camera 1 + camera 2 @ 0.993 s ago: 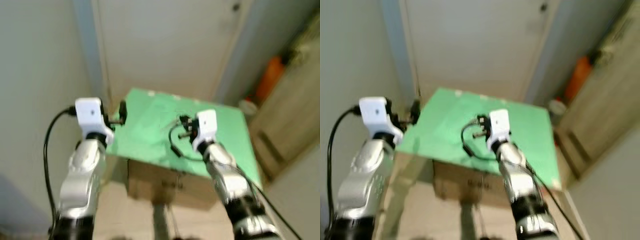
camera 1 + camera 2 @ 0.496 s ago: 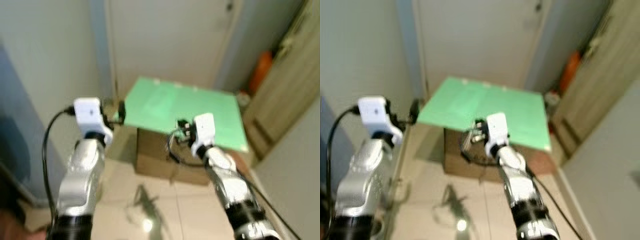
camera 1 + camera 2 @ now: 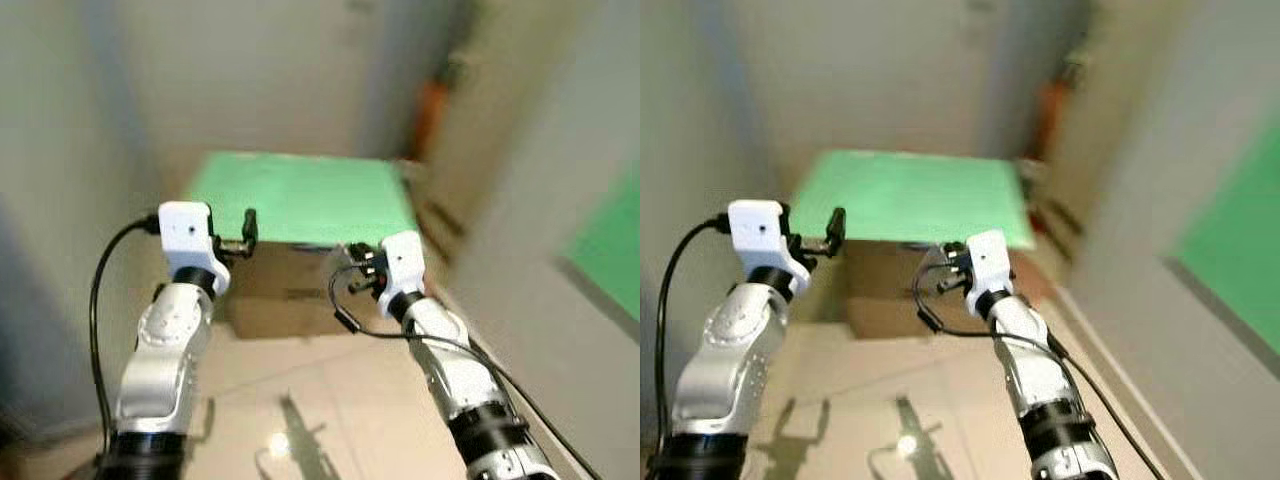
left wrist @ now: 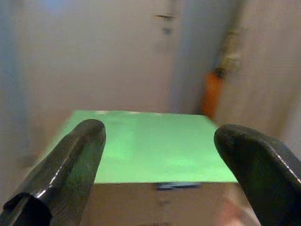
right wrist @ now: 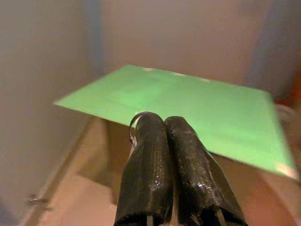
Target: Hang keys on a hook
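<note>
Green board (image 3: 300,195): matt, smooth. Cardboard box (image 3: 285,290): brown, dull. Floor tiles (image 3: 330,400): glossy, reflective. Key ring (image 5: 135,123): thin shiny metal.

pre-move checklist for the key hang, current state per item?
1. Right gripper shut on the key ring: ok; a metal loop peeks out beside the closed fingers.
2. Keys themselves visible: cannot tell; just the loop shows.
3. Left gripper free: ok; fingers wide apart, nothing between them.
4. Hook located: not ok; no hook can be made out in these pictures.
5. Picture sharpness: not ok; both eye views are blurred.
6. Path ahead: the green board on the cardboard box lies in front of both arms; clearance cannot tell.
</note>
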Robot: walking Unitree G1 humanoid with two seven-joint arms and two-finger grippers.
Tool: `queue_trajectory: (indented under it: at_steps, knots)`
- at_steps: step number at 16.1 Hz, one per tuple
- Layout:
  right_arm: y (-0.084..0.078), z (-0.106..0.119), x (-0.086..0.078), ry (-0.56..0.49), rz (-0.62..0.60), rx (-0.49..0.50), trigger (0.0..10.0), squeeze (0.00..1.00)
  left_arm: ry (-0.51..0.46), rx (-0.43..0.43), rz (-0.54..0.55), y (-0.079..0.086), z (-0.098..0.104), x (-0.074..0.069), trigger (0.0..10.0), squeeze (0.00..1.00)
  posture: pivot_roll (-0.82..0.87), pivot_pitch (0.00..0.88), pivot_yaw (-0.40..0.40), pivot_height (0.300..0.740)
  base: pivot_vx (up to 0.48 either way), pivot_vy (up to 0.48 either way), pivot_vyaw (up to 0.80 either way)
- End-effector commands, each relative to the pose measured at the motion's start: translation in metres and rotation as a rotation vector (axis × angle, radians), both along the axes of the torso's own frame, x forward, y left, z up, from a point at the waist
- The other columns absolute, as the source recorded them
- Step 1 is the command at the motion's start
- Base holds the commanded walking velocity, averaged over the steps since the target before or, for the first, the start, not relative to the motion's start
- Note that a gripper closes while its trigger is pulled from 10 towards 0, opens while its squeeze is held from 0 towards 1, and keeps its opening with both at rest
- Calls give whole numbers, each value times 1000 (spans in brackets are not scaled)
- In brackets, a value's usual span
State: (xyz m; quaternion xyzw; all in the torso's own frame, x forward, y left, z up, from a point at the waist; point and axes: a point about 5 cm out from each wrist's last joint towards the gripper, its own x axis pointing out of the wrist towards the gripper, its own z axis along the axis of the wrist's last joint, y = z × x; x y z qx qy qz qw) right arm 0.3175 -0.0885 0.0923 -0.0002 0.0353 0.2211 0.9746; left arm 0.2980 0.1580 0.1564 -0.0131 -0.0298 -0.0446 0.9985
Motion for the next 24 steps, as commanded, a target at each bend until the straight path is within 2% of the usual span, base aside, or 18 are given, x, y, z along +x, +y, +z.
queue_trajectory:
  at_steps: [1,18,19,24]
  knots:
    - [-7,3,0,-12,-19,-2,0,0,15,10,-38,-9,-4,0,10000,0,46,0,-45,740,0,0,-788]
    - [-16,-6,-7,15,-61,-11,0,0,66,95,-149,-20,-16,1,10000,0,12,0,-18,740,0,0,-785]
    - [-16,-6,-7,15,-61,-12,0,0,57,116,-168,-21,-15,1,10000,0,11,0,-18,740,0,379,-781]
    - [-16,-6,-6,14,-58,-12,0,0,48,91,-200,-25,-13,1,10000,0,15,0,-18,740,0,450,-781]
